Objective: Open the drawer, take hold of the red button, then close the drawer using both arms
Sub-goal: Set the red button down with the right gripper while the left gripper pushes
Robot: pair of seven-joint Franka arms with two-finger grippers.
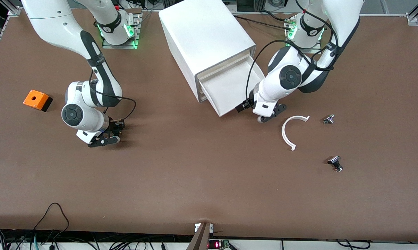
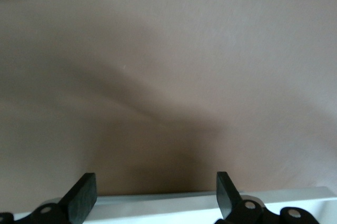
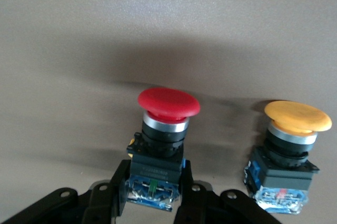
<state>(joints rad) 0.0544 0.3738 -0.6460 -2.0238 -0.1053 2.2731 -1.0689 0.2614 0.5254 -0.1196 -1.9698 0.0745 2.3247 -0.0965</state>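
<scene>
In the right wrist view my right gripper (image 3: 154,177) is shut on the black body of the red-capped button (image 3: 167,102). A same-shaped button with an orange cap (image 3: 296,116) stands right beside it on the table. In the front view the right gripper (image 1: 104,138) is low over the table toward the right arm's end, and its hand hides both buttons. The white cabinet (image 1: 202,38) has its drawer (image 1: 229,86) pulled open. My left gripper (image 1: 268,114) is open at the drawer's front edge; that white edge (image 2: 174,203) runs between its fingers (image 2: 83,195).
An orange box with a black base (image 1: 37,100) sits toward the right arm's end. A white curved strip (image 1: 289,133) and two small metal parts (image 1: 329,119) (image 1: 335,163) lie toward the left arm's end, nearer the front camera than the left gripper.
</scene>
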